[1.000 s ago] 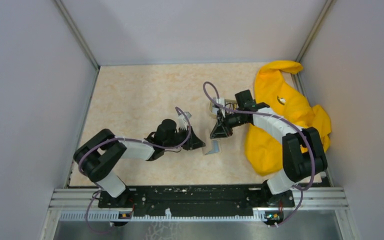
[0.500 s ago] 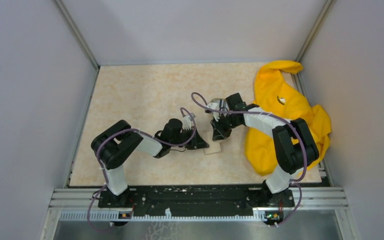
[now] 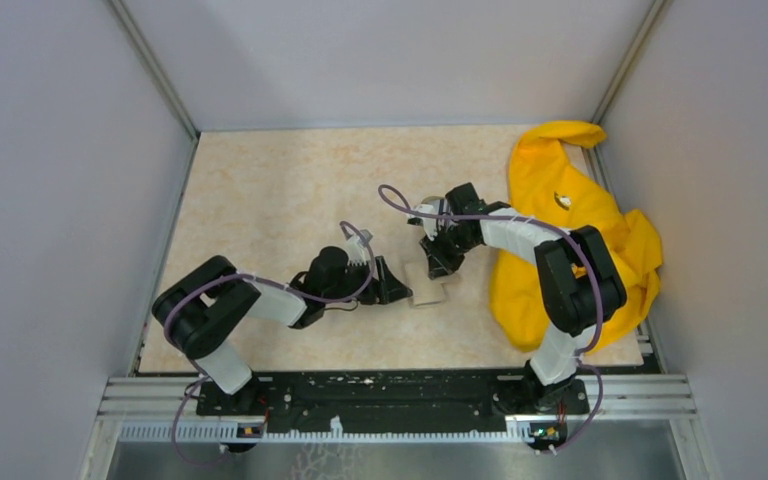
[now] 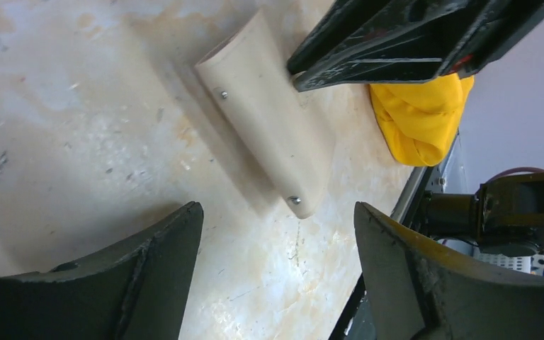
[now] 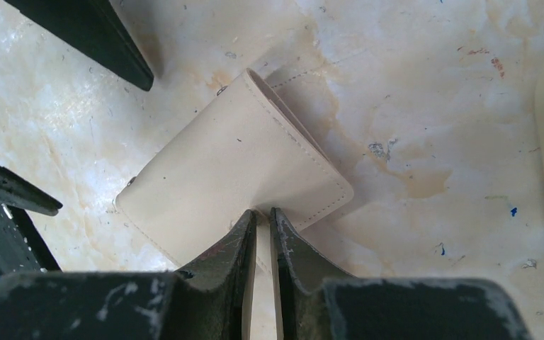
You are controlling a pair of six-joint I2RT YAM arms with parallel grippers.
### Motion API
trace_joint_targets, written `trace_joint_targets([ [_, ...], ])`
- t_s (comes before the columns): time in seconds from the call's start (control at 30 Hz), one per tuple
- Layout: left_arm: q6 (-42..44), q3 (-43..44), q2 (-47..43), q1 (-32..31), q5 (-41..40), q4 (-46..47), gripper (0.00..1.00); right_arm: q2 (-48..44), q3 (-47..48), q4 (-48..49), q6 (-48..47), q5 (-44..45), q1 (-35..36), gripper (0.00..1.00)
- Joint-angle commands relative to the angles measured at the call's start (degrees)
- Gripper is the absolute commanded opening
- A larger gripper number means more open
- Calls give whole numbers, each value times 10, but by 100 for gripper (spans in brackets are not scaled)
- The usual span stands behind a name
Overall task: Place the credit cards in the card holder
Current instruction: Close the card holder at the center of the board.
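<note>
Bare table [image 3: 270, 190] to the left of the arms and beyond them gives free passage up to the walls [image 3: 60, 200]. The card holder [image 5: 234, 177] is hemmed in. The left gripper [image 4: 276, 219], jaws spread wide, stands just beside its left edge, and the right gripper [image 5: 262, 212] pinches its far edge. A yellow cloth [image 3: 560, 250] blocks the right side.

A pale, cream-marbled bench [image 3: 280, 190] is seen across the middle of the top view, closed in by grey walls on three sides. In the wrist views its surface is marked by small scuffs, specks and brownish stains. Just right of the frame's centre the tan card holder [image 3: 428, 292] is found resting on it, folded, with two small metal studs shown along one edge. A crumpled yellow cloth [image 3: 560, 250] is spread along the right side, from the upper right corner towards the lower right.
</note>
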Motion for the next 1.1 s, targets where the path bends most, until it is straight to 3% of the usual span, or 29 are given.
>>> trace_joint_targets([
  [0.0,-43,-16,13,9,-11,11,86,23,8,-1,-12,50,4,13],
  [0.1,-90,-20,52,9,18,74,97,25,9,-3,-12,45,3,13],
  [0.23,-138,-9,114,9,30,148,99,29,10,-7,-14,43,3,13],
  [0.53,-129,54,175,9,35,90,99,32,13,-11,-14,34,3,13],
  [0.7,-143,53,215,9,69,128,98,34,13,-10,-14,34,3,13],
  [0.87,-147,50,222,8,67,134,72,38,15,-12,-12,35,4,13],
  [1.0,-115,60,201,5,50,79,40,35,17,-14,-10,28,3,13],
  [1.07,-98,67,192,3,42,54,16,31,19,-17,-12,19,4,14],
])
